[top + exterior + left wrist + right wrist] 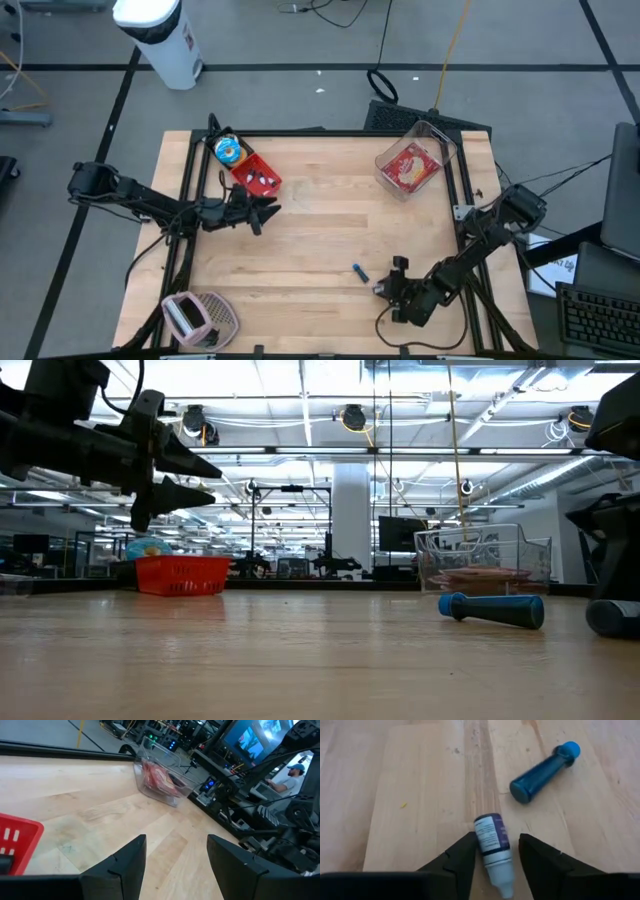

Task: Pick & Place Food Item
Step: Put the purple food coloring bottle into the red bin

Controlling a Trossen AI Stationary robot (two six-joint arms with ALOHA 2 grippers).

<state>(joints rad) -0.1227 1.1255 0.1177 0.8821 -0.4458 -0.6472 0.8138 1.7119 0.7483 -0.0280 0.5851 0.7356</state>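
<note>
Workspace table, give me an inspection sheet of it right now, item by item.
Surface: wooden table.
Job's things: small white bottle lying between the right gripper's fingers; blue tube lying beside it.
Clutter: red basket, clear bin holding a red packet, pink basket.
Grippers: left gripper open and empty, near the red basket.
Cables: cables on the floor.
Surroundings: white bin, a person seated beyond the table.

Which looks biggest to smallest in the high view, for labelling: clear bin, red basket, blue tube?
1. Clear bin
2. Red basket
3. Blue tube, far smaller
</note>
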